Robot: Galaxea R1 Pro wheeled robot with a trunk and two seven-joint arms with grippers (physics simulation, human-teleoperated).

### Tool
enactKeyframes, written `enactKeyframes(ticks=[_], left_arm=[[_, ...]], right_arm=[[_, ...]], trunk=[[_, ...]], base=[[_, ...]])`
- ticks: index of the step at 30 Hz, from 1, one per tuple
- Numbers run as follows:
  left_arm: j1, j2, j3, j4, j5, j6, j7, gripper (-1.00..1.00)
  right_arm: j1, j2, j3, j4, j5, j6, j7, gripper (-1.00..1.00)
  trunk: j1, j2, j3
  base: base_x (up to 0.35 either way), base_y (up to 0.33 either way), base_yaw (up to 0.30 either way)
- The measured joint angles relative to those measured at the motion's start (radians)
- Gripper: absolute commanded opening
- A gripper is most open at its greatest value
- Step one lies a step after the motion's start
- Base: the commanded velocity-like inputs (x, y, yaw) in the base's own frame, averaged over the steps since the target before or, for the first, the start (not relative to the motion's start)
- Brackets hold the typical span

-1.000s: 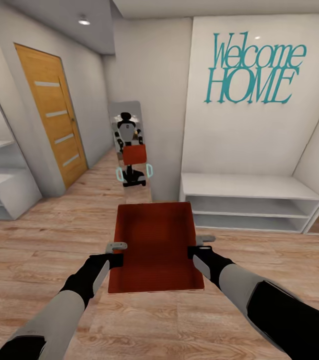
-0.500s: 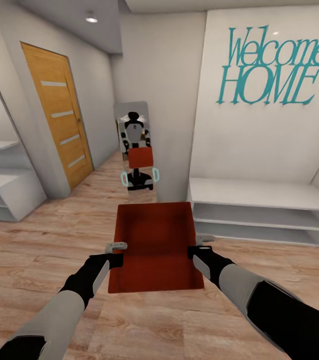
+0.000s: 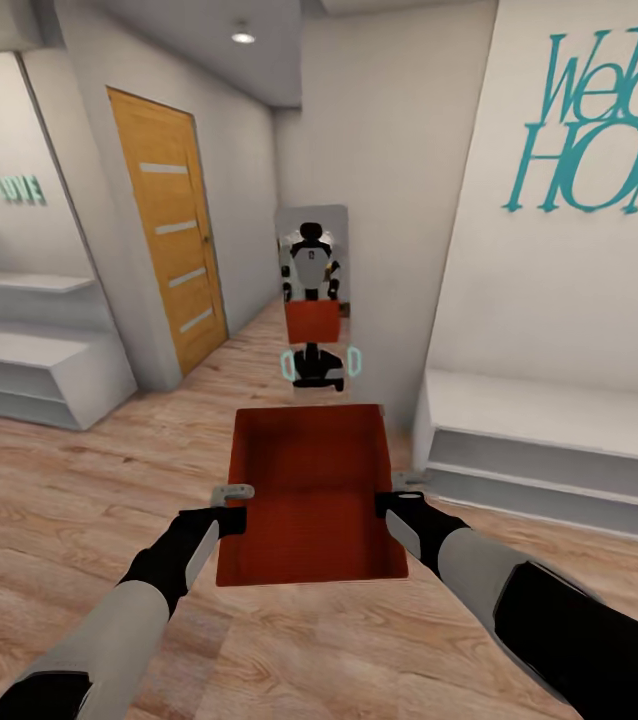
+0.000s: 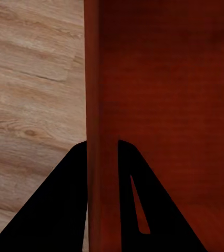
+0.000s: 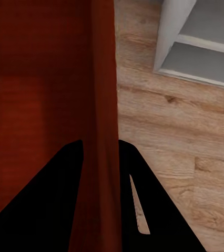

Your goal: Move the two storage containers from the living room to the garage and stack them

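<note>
One orange-red storage container point(image 3: 309, 480), open-topped and empty, hangs level in front of me over light wood planks. My left gripper point(image 3: 231, 506) is shut on its left wall and my right gripper point(image 3: 399, 497) is shut on its right wall. In the left wrist view the left gripper point(image 4: 102, 145) has its dark fingers point(image 4: 64, 199) astride the smooth wall point(image 4: 99, 79). The right wrist view shows the right gripper point(image 5: 100, 143) pinching the other wall point(image 5: 104, 68) the same way. The garage is out of view.
A wooden door point(image 3: 174, 240) with frosted strips stands at the left of a hallway. A mirror point(image 3: 312, 300) straight ahead reflects me holding the bin. White shelving point(image 3: 29, 360) stands at left, and a low white shelf bench point(image 3: 549, 440) sits at right under teal wall lettering point(image 3: 599, 130).
The whole view has swung left, so door, mirror and bench sit further right in the picture. The container and both grippers keep the same hold.
</note>
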Motion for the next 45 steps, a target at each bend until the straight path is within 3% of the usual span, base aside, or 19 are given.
enactKeyframes(ticks=[45], left_arm=[[0.000,0.001,-0.001,0.000,0.001,0.000,0.000,-1.00]], right_arm=[[0.000,0.001,0.000,0.000,0.000,-0.001,-0.001,-1.00]], trunk=[[0.000,0.000,0.000]], base=[[0.324,0.000,0.268]])
